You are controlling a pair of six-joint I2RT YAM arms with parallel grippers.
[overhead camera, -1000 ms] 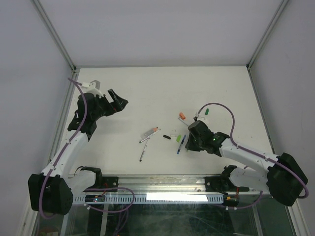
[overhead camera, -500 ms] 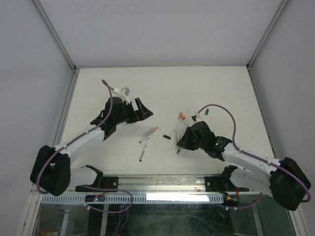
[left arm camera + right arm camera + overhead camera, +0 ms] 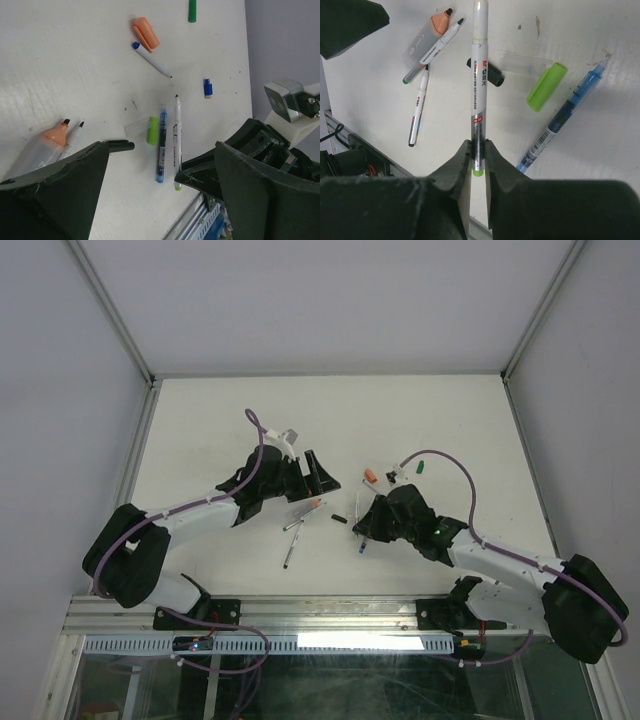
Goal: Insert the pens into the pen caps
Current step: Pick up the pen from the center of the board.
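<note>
White table (image 3: pixel 250 410) | right gripper (image 3: pixel 478 160) clamped on green-ended white pen (image 3: pixel 478 75) | left gripper (image 3: pixel 155 161) jaws wide apart, gripping nothing | light green cap (image 3: pixel 546 86) beside blue pen (image 3: pixel 560 125)

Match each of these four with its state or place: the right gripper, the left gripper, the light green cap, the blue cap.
1 right gripper
2 left gripper
3 light green cap
4 blue cap

A lies beside the blue pen
B open, holding nothing
C lies alone, away from every pen
D shut on the white pen

Pairs: 1-D, 2-B, 3-A, 4-C
</note>
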